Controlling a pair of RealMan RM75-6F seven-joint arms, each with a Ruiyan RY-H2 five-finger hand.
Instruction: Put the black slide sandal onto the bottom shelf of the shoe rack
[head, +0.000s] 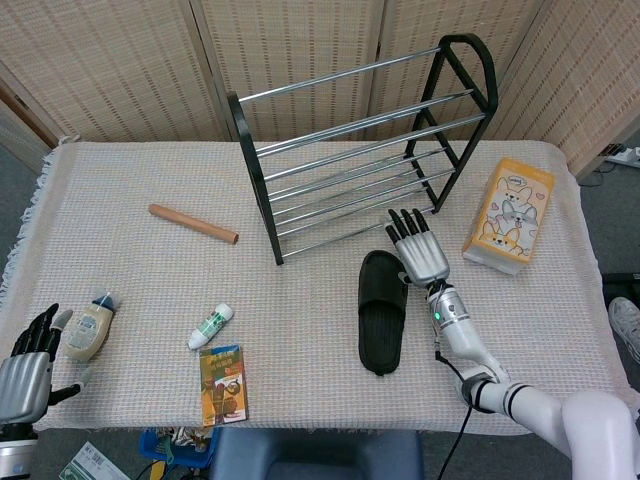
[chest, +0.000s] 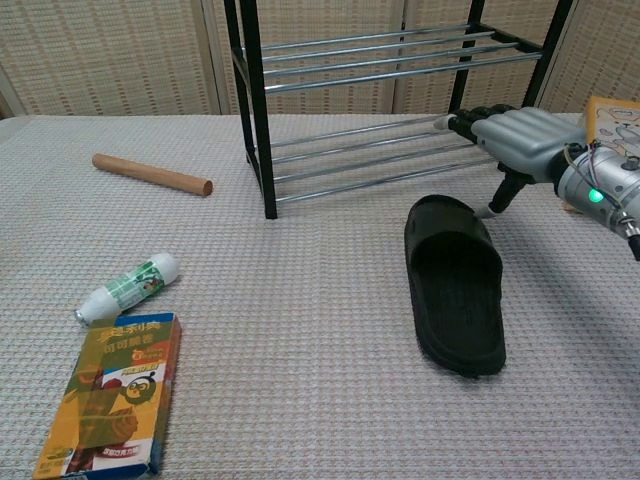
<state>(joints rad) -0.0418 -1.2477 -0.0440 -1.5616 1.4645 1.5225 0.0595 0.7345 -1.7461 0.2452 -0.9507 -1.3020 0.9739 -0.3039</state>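
Note:
The black slide sandal (head: 382, 310) (chest: 455, 285) lies flat on the tablecloth, lengthwise toward the shoe rack (head: 360, 150) (chest: 262, 110), a short way in front of its bottom shelf (chest: 385, 160). My right hand (head: 418, 248) (chest: 512, 136) hovers at the sandal's far end, between it and the rack, fingers stretched out flat and holding nothing; the thumb hangs down just beside the sandal's rim. My left hand (head: 25, 365) hovers at the table's near left corner, fingers apart and empty.
A wooden rod (head: 193, 223) (chest: 150, 173) lies left of the rack. A green-white tube (head: 210, 326) (chest: 130, 287) and a snack box (head: 224, 382) (chest: 110, 390) sit near the front edge. A beige bottle (head: 88, 330) lies by my left hand. An orange cat carton (head: 510, 213) is right of the rack.

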